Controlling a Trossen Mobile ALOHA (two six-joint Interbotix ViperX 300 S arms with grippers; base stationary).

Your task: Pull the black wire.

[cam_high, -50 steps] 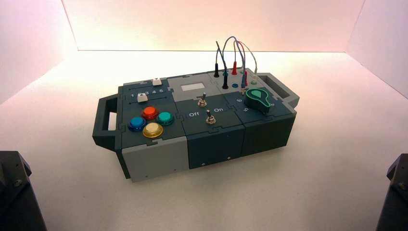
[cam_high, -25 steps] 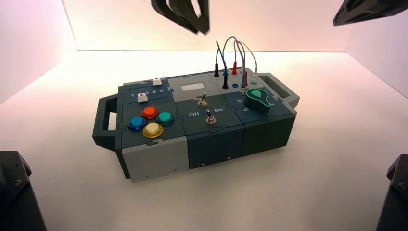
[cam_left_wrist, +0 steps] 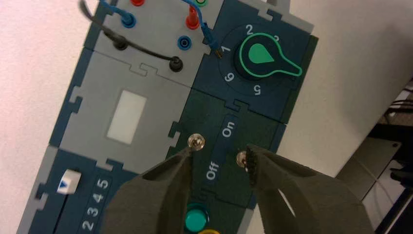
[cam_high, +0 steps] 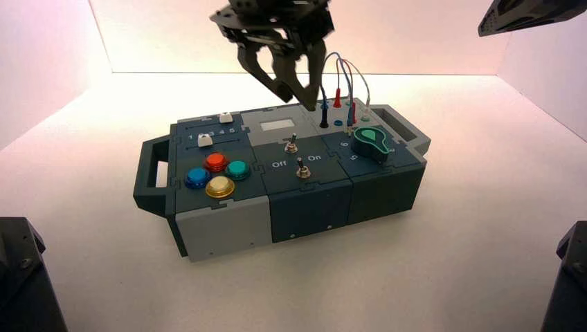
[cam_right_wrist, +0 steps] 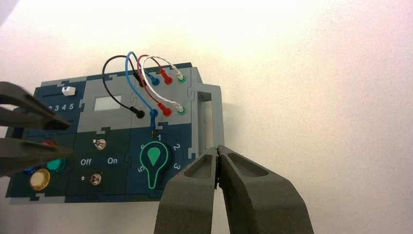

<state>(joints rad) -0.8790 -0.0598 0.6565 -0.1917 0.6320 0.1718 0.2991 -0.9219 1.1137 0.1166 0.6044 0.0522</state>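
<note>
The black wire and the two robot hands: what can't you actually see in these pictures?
- High view: the left hand covers one plug of the black wire.
- High view: the right hand is cut off by the top edge.
- Left wrist view: the wire's loop runs off the top edge.

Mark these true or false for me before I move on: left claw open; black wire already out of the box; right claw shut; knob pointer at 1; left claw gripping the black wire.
1. The left claw is open. True.
2. The black wire is already out of the box. False: both black plugs sit in their sockets.
3. The right claw is shut. True.
4. The green knob points at 1. False: its pointer aims away from the 1, between 3 and 5.
5. The left claw grips the black wire. False: it hangs over the toggle switches, holding nothing.
</note>
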